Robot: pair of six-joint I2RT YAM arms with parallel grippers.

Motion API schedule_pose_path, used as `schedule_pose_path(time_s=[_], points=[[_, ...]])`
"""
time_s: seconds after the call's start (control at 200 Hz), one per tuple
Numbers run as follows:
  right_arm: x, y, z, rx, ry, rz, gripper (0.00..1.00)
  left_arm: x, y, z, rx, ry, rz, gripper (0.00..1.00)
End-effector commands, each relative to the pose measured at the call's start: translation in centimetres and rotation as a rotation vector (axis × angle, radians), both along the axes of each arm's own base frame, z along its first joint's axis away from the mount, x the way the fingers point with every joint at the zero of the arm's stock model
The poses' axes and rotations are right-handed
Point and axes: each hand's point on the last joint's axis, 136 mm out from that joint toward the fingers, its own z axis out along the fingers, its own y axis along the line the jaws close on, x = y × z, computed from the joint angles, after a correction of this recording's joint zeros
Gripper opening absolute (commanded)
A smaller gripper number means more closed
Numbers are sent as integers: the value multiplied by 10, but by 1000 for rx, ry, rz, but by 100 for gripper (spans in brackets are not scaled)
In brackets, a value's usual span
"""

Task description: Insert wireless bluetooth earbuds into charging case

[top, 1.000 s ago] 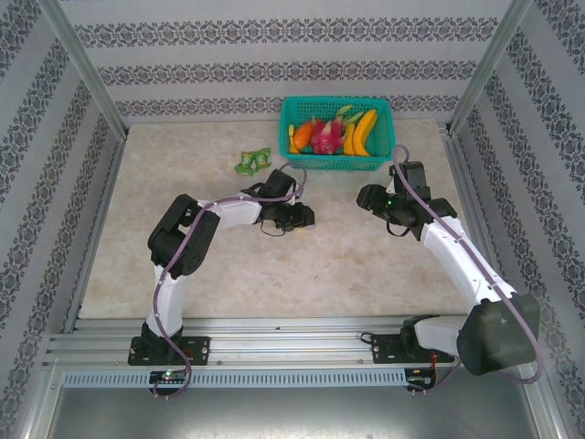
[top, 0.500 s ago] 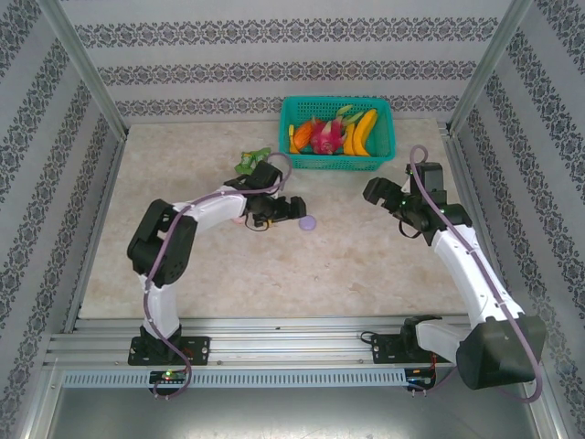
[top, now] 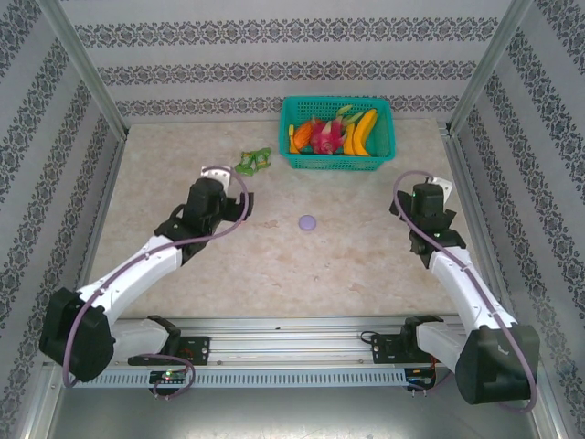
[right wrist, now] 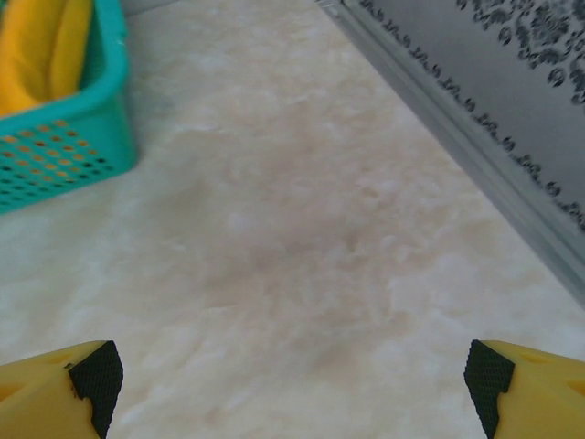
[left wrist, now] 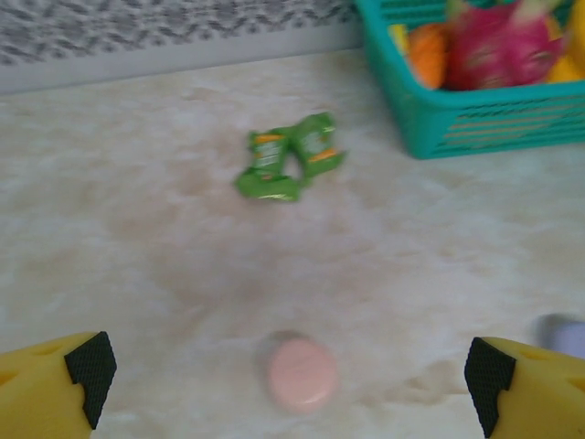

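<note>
A pink round charging case (left wrist: 302,372) lies flat and shut on the table, just ahead of my left gripper (left wrist: 288,395). That gripper is open, and its black pads (left wrist: 88,364) stand far apart with nothing between them. A lilac round case (top: 307,221) lies shut on the table's middle, and its edge (left wrist: 561,333) shows in the left wrist view. My left gripper (top: 241,207) hangs to the left of it. My right gripper (right wrist: 292,380) is open over bare table, at the right side (top: 413,190). The earbuds are hidden.
Two green wrapped packets lie behind the left gripper (left wrist: 288,157). A teal basket (top: 384,137) of toy fruit stands at the back, with its rim (left wrist: 475,119) in the left wrist view and its corner (right wrist: 87,137) in the right. A metal rail (right wrist: 457,137) bounds the right side.
Both grippers have opened and both arms have drawn back from the middle, the left one leftward and the right one rightward. The lilac case is left lying free on the table.
</note>
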Motion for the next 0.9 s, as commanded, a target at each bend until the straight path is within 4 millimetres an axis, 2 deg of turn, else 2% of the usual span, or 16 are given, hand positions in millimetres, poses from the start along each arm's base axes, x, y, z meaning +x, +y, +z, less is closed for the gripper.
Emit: schedule_pose_path(time_s=[0.0,0.15,0.25,0.44,0.585,0.674,0.694,0.764,0.819,0.894], points=[[20,-16,18,-134,-155,-27,98,10,46,22,101,-190,107,100],[28,-14,-9,-177,-162,7,98,3,82,-4,76,-240,179,100],[31,-9,-31,-192,-146,48,98,5,97,-29,85,-216,218,100],[43,6,-26,-207,-211,156,98,12,113,-61,99,-203,236,100],[53,25,-28,-180,-207,266,98,23,118,-86,52,-163,217,100],[52,36,-30,-154,-258,326,98,26,115,-97,39,-153,189,100],[52,37,-29,-157,-289,326,98,27,115,-98,36,-151,184,100],[44,36,-47,-160,-338,317,98,29,116,-104,22,-129,177,100],[49,36,-42,-169,-405,311,98,32,113,-108,18,-131,155,100],[57,40,-48,-141,-302,347,98,34,116,-110,-3,-104,158,100]])
